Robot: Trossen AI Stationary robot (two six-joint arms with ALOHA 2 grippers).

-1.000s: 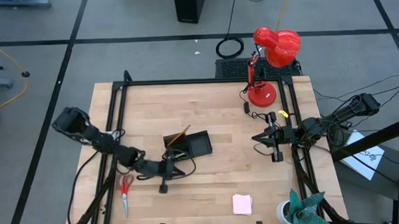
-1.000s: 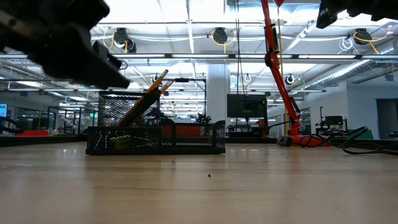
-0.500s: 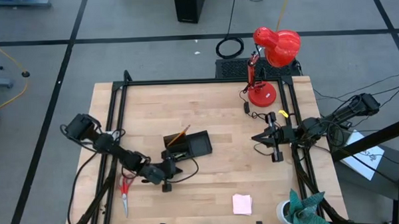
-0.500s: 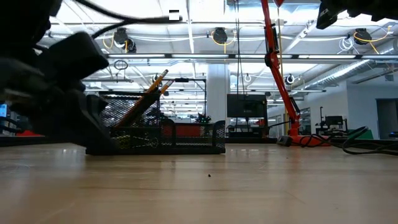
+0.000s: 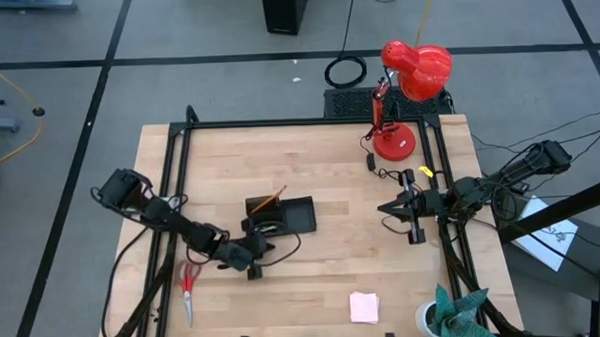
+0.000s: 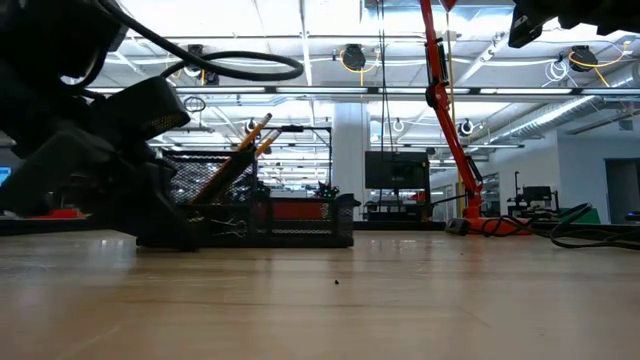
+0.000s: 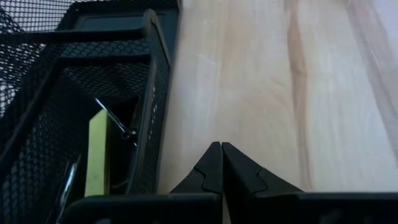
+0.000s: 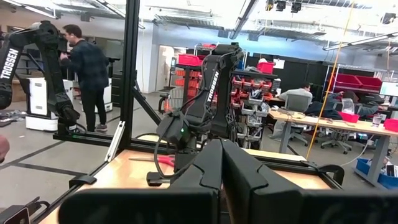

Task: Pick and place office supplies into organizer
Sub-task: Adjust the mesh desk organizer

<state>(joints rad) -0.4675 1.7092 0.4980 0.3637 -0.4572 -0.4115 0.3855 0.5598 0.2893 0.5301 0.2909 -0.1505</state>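
**Left gripper beside organizer, scissors next in line**

Shifted in half a second: left gripper (image 5: pixel 251 258) swung closer against the near side of the organizer (image 5: pixel 287 217), fingers pressed together and holding nothing. Inside the mesh, seen from the left wrist: small yellow-green piece (image 7: pixel 96 152), possibly a clip beside it, hard to confirm. Orange pencil (image 5: pixel 269 202) leaning out of the taller compartment. Red-handled scissors (image 5: pixel 188 288) lying toward the left arm's side, long axis running near-to-far, clearly nearer this arm. Pink note pad (image 5: pixel 364 306) well apart. Right gripper (image 5: pixel 405 209) waiting at the table's right edge, fingers together.
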